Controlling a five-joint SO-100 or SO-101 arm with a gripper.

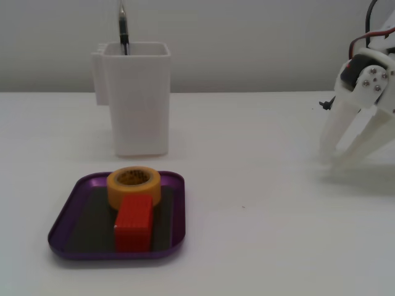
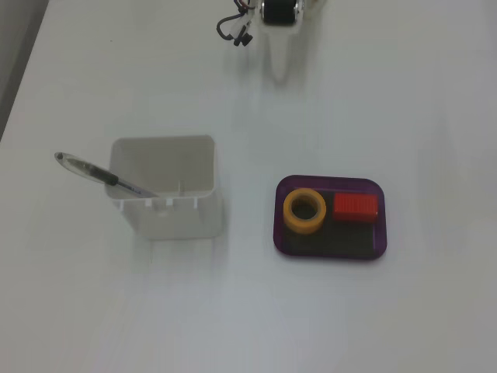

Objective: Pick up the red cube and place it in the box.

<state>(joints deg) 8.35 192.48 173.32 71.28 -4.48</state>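
Lying inside the purple box (image 1: 68, 213) in the lower left of a fixed view, the red cube (image 1: 133, 223) is sitting on the dark floor, touching or just beside a yellow tape roll (image 1: 134, 185); in the other fixed view the cube (image 2: 356, 207) is showing right of centre. The gripper (image 1: 349, 154) is hanging at the right edge, well apart from the box, fingers shut and holding nothing. A white container (image 1: 137, 97) with a pen (image 1: 123, 28) is standing behind the box. The cube is looking light, rigid and smooth, probably best pinched across its narrower flat sides. The placing seems done.
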